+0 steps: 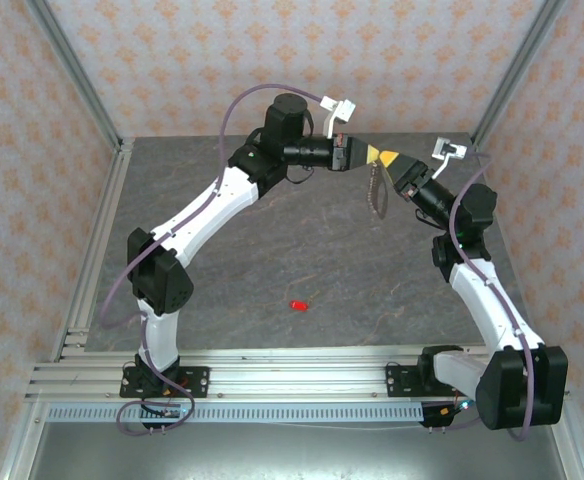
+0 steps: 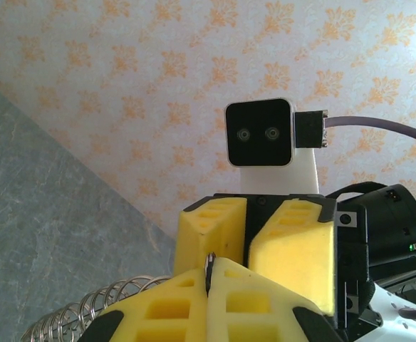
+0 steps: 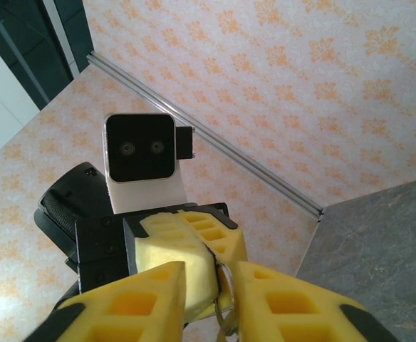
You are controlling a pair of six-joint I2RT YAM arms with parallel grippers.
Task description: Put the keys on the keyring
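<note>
Slip mid-handover — keyring [image 1: 377,190] pinched by left gripper [image 2: 209,278], hold of right gripper [image 3: 209,276] unclear — dropping far from red key [image 1: 299,304].

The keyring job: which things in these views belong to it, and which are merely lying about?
Belong to the job: keyring, red key on the table, left gripper, right gripper.
Merely around: metal frame rails, patterned walls.
</note>
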